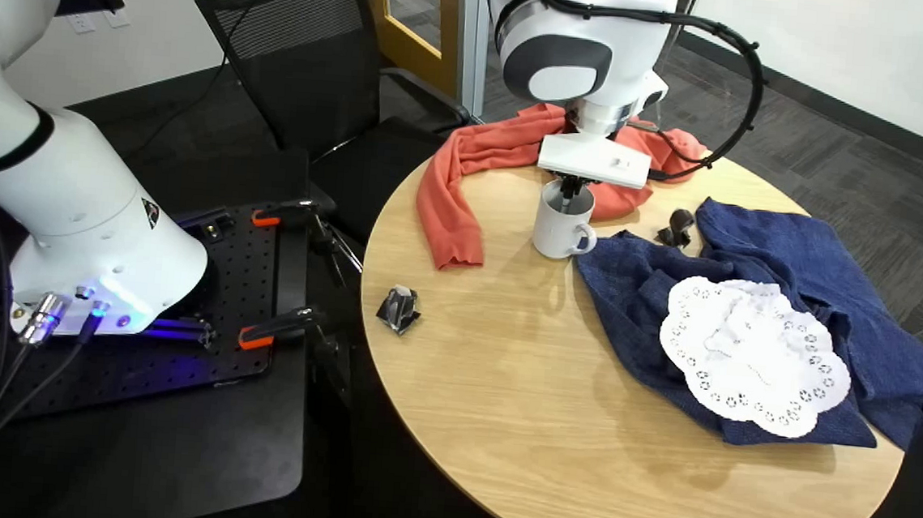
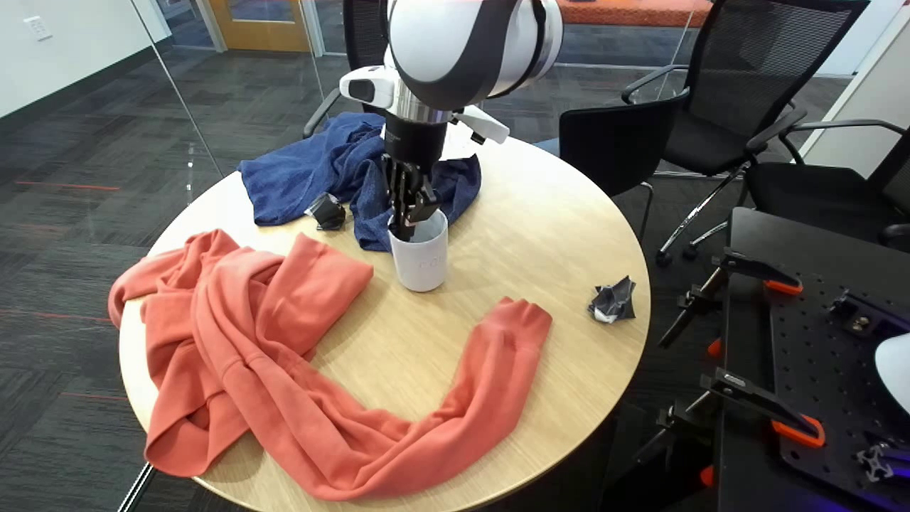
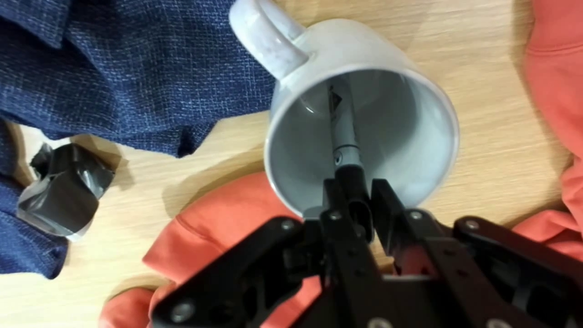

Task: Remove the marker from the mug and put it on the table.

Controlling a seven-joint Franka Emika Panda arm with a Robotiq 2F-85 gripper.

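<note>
Spreading across both exterior views, the round desk (image 1: pixel 492 399) lies widest. The orange garment (image 2: pixel 284 398) curls over the left and lower middle of an exterior view, and the blue cloth (image 3: pixel 141 77) fills the wrist view's upper left. The end effector (image 3: pixel 355 187) reaches up from the bottom of the wrist view, its fingers close together. Beyond the fingertips, in the frame's upper middle, the mug (image 3: pixel 391 118) stands upright, its mouth toward them, its handle at upper left.

Inside it stands the marker (image 3: pixel 345 132), its black end between the fingers; the end effector appears to be grasping it there. The long axis runs nearly in line with the fingers, from just below right of centre upward, leaning slightly left, deep into the mug. On that alignment the coming move probably turns: drawing back along the axis should clear the rim, while sideways drift could drag the mug.
</note>
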